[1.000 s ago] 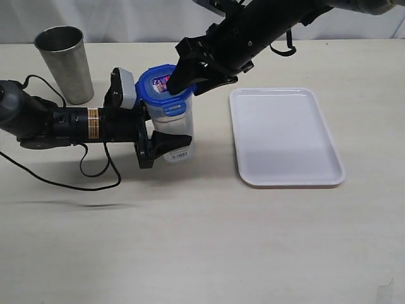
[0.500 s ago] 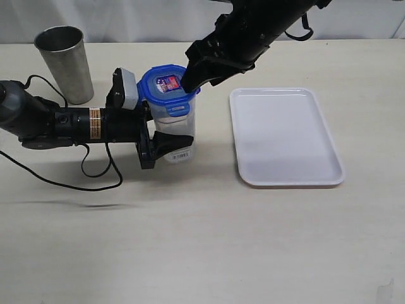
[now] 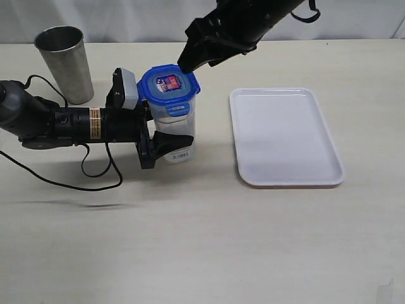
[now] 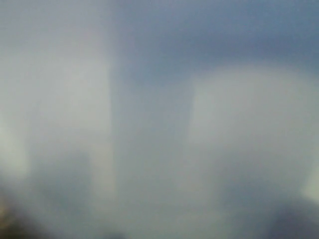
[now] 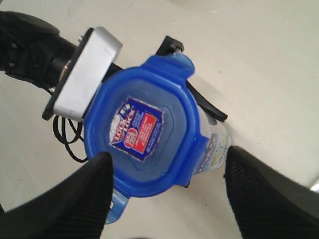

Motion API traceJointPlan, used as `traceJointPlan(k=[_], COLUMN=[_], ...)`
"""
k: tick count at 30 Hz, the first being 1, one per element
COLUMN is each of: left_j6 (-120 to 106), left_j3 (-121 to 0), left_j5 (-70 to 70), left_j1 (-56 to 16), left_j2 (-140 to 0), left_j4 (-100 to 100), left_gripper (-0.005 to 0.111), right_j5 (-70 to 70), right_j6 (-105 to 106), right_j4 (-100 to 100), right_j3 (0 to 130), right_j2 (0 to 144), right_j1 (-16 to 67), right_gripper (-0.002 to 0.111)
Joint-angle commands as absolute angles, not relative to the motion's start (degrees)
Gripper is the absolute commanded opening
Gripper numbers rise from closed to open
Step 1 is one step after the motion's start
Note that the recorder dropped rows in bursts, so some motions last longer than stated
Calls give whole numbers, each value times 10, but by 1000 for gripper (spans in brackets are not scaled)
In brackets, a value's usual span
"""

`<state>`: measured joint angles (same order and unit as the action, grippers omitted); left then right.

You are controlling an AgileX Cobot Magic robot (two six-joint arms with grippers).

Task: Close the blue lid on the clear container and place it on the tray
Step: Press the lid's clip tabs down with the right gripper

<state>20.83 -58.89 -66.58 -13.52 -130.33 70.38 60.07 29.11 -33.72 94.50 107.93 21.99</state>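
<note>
- Exterior: right gripper (image 3: 188,62) has lifted off the blue lid (image 3: 169,84), jaws spread and empty. The lid sits on the clear container (image 3: 179,126), which the left gripper (image 3: 161,133) clamps low down on the table, left of the tray (image 3: 288,136).
- Left wrist: all blur, unreadable.
- Right wrist: fingers (image 5: 75,199) flank the lid without touching. Two tabs look flared, so latching is probably unfinished.

This looks like a robotics lab bench: a bare beige tabletop (image 3: 202,247) backed on the far side by a white drape (image 3: 126,19). A left arm (image 3: 69,123) trailing a loose cable (image 3: 76,187) and a right arm (image 3: 247,22) reach over a steel cup (image 3: 65,63) and a white tray (image 3: 285,136).
</note>
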Motion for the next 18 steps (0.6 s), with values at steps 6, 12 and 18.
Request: traceJointPlan(k=[6,12,18], left_j6=[210,210,210], left_j3=[-591,-591,-591], left_j5=[-685,-684,-681], left_j1=[-140,-140,-140], left_j2=[-1295,-1295,-1295], left_j4=[691,687,687], left_gripper=[0,0,0], right_j5=[630,649,574], right_j6=[429,534,471], right_j4=[-365,-299,-9], right_j3=[973,973,950], right_j2=[1030,1003,1008], right_j1=[221,285,395], right_gripper=[60,55,55])
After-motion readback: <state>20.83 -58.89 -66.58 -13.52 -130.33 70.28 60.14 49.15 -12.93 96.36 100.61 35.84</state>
